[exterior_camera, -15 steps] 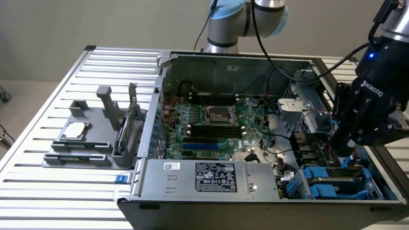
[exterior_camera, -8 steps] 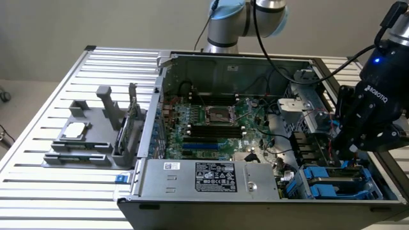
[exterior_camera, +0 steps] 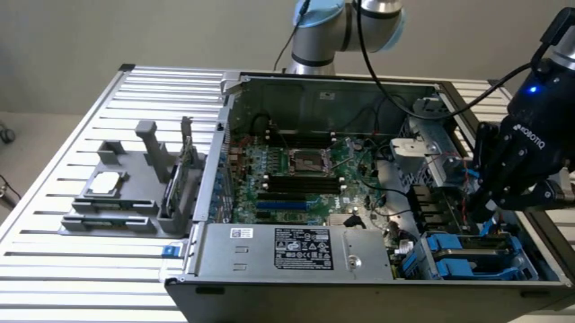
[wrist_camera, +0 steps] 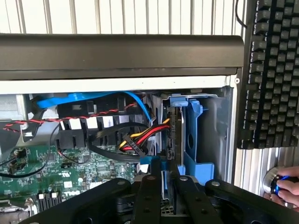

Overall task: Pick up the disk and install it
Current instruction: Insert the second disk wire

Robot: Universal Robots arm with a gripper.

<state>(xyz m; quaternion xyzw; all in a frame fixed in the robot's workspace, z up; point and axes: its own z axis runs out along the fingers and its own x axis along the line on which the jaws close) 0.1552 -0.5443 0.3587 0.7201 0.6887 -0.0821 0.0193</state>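
While the gripper hangs inside the computer case above the blue bay, ext. view shows its jaws. Wrist view: fingers nearly shut at the near end of the disk, upright in the bay w/ blue carrier, beside red/yellow cables.

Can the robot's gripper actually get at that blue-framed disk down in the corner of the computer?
Probably yes. The gripper already hangs right over the disk, which stands on edge in its blue carrier, with its fingers at the carrier's near end. The red and yellow cables lie beside it, not across it.
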